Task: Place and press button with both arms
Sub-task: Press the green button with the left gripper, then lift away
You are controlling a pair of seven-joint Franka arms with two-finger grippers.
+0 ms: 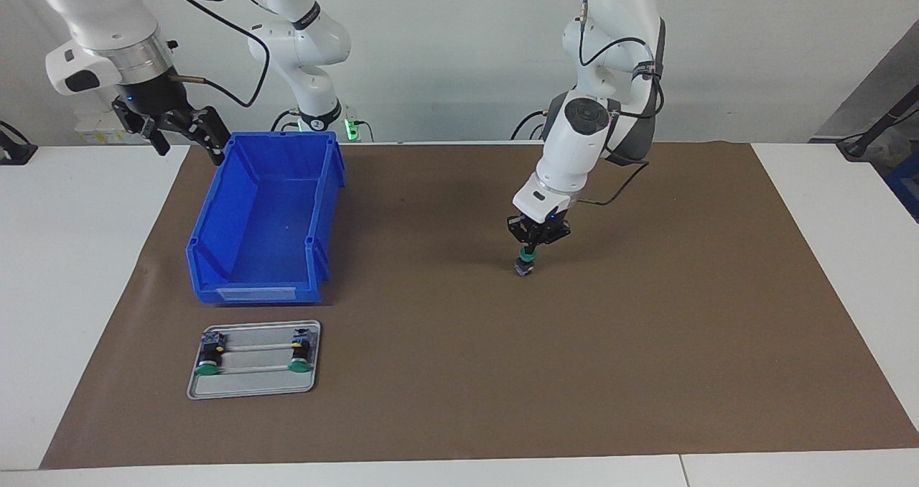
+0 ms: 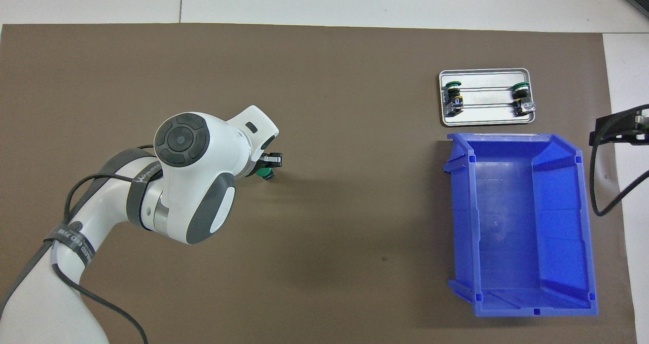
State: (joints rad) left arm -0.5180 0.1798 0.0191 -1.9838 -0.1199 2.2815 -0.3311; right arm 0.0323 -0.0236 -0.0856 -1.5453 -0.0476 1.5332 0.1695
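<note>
Facing view shows me the left gripper (image 1: 530, 248) low over the middle of the brown mat (image 1: 646, 343), pointing down. Its fingers are closed on a button (image 1: 525, 263); the green cap sits between the fingertips and the dark body hangs below, at the mat or just above it, I cannot tell which. In the overhead view I see the same button (image 2: 264, 173) as a small green spot under the left wrist, which covers most of it.

My right gripper (image 1: 183, 133) waits up in the air above the mat's edge, beside the corner of the blue bin (image 1: 215, 257) that is farthest from the robots. Its fingers stand wide apart and hold nothing. In the overhead view only a part of it (image 2: 616, 131) shows at the edge.

The bin is empty and stands toward the right arm's end of the table. Just beside the bin, farther from the robots, lies a metal tray (image 1: 251, 383). On the tray I see two more buttons (image 1: 208, 361) (image 1: 300, 358), lying on their sides, one at each end, with green caps pointing away from the robots.
</note>
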